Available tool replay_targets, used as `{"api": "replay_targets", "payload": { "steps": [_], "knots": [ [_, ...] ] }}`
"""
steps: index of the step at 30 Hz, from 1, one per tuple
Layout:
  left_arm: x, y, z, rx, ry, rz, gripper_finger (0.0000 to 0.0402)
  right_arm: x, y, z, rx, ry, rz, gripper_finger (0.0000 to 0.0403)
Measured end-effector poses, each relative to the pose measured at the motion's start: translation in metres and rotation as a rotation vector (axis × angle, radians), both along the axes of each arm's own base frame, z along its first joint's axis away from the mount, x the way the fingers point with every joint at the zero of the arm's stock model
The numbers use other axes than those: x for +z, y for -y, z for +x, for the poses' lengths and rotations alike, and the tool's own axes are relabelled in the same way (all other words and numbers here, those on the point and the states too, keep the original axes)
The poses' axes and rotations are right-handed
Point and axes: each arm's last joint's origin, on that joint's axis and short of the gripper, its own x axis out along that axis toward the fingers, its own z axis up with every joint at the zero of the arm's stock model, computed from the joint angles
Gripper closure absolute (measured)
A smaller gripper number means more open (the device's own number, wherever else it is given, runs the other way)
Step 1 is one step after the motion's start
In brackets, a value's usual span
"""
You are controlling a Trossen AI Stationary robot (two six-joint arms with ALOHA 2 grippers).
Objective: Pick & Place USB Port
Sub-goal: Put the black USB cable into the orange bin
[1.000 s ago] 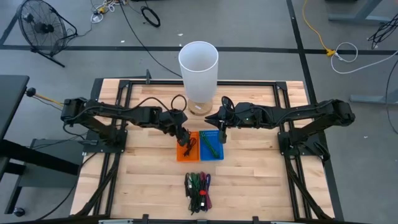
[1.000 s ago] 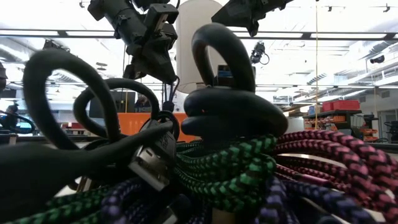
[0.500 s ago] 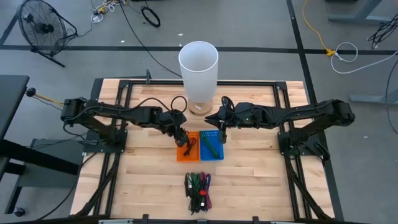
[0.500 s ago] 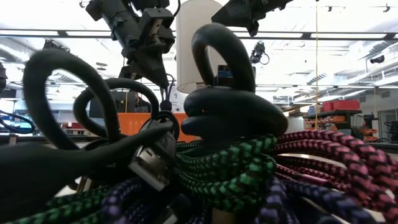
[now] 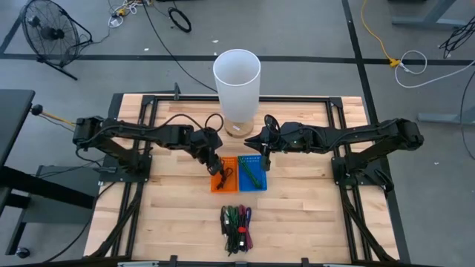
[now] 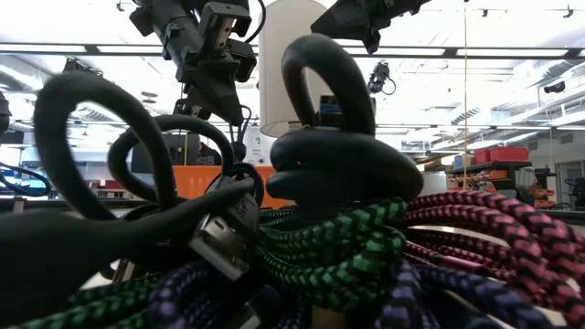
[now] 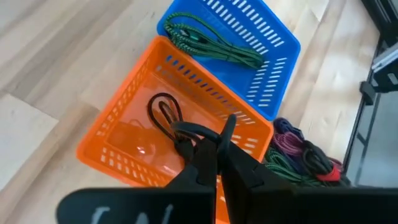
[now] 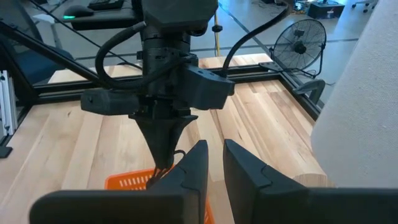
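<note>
An orange basket (image 5: 220,183) and a blue basket (image 5: 253,179) stand side by side at mid-table. A black cable (image 7: 163,112) lies looped on the floor of the orange basket (image 7: 118,138). A green cable (image 7: 211,45) lies in the blue basket (image 7: 273,38). My left gripper (image 5: 216,166) hangs over the orange basket, shut on the black cable. My right gripper (image 5: 265,154) waits, slightly open, above the blue basket's far edge. A pile of braided cables (image 5: 236,226) rests on the table nearer the front. My left gripper (image 7: 225,121) pinches the black cable by one end (image 7: 186,130) between its fingertips, coming from above and pointing down. The end rises to the fingers, while the cable's loop rests on the orange basket's floor.
A tall white cylinder (image 5: 237,74) stands on a round wooden base at the table's far side, just behind both grippers. In the low view the cable pile (image 6: 347,256) fills the foreground. Bare wood shows on the table's left and right.
My left gripper has shifted a little toward the table's left edge, still shut on the black cable, whose thin strand trails below it. The right arm has kept still.
</note>
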Motion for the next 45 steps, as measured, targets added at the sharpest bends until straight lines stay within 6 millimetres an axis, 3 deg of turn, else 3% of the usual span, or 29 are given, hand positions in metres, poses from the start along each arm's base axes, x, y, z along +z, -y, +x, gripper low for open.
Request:
{"api": "replay_targets", "payload": {
  "steps": [9, 26, 33, 40, 45],
  "knots": [
    [-0.005, 0.004, -0.004, -0.01, -0.067, -0.043, 0.039, 0.0, 0.0, 0.0, 0.0, 0.0, 0.0, 0.0351],
    [-0.003, 0.014, 0.0, -0.05, -0.02, -0.006, 0.028, 0.0, 0.0, 0.0, 0.0, 0.0, 0.001, 0.0351],
    [0.0, 0.014, 0.004, -0.067, 0.029, 0.012, 0.026, 0.0, 0.0, 0.0, 0.0, -0.002, 0.001, 0.0351],
    [0.001, 0.042, 0.002, -0.209, 0.032, -0.038, 0.0261, -0.005, 0.0, -0.002, -0.003, -0.059, 0.004, 0.0351],
    [-0.001, 0.079, -0.002, -0.309, 0.027, -0.021, 0.0261, -0.005, 0.0, -0.002, -0.002, -0.059, 0.004, 0.0351]
  ]
}}
